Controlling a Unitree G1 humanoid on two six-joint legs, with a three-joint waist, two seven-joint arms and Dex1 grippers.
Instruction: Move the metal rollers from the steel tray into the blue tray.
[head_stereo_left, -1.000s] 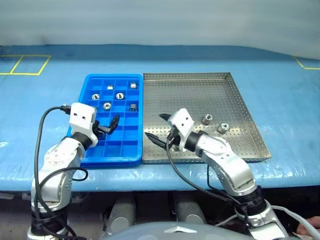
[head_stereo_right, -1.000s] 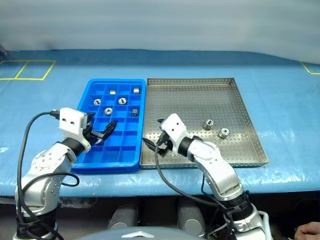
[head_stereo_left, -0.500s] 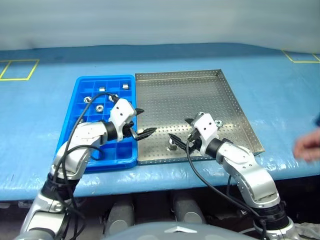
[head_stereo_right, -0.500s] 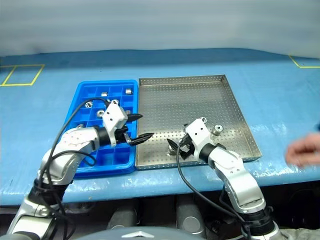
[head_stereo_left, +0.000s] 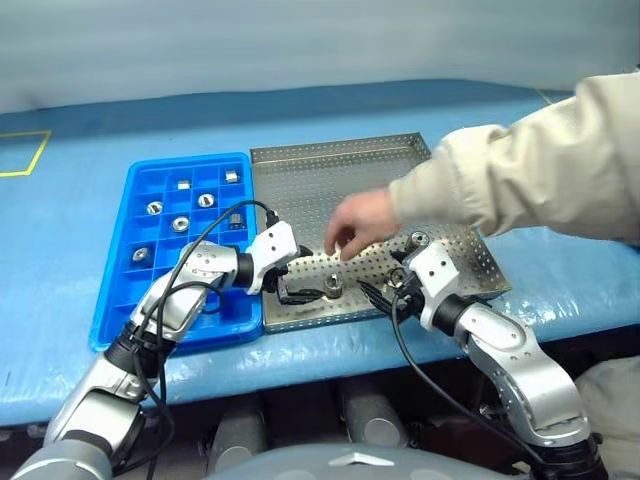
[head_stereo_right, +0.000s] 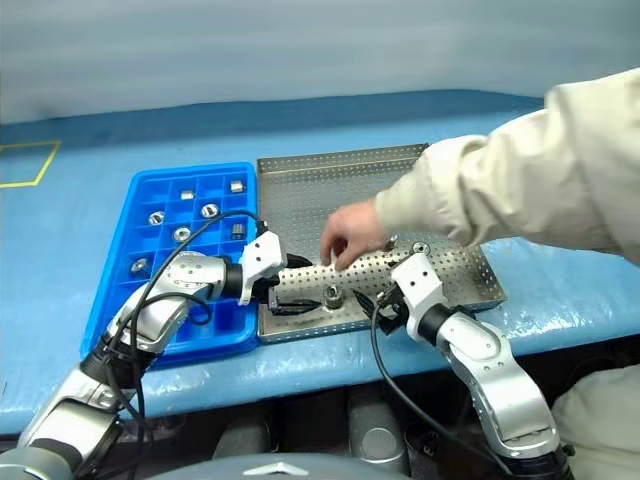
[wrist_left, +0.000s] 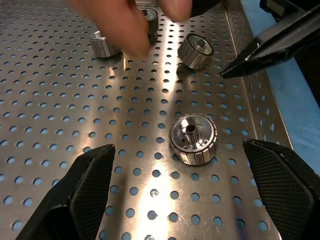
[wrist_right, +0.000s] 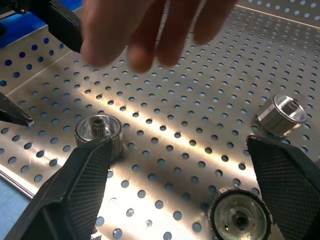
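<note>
The steel tray (head_stereo_left: 330, 180) lies beside the blue tray (head_stereo_left: 120, 290), which holds several metal rollers such as one (head_stereo_left: 180, 224) in its far compartments. My left gripper (head_stereo_left: 310, 280) reaches over the steel tray's near edge, open, with a roller (wrist_left: 193, 138) lying between its fingers, untouched. My right gripper (head_stereo_left: 380, 285) faces it from the right, open, with one roller (wrist_right: 98, 134) by a fingertip and another (wrist_right: 241, 216) low between its fingers. More rollers (wrist_left: 195, 51) lie farther in.
A person's hand (head_stereo_left: 355, 225) and beige sleeve (head_stereo_left: 540, 160) reach in from the right, hovering over the steel tray just beyond both grippers. The light-blue table sheet (head_stereo_left: 80, 130) spreads around the trays.
A person's arm has come in over the steel tray. My left gripper swung right, from above the blue tray to the steel tray's near edge. My right gripper shifted right along that edge.
</note>
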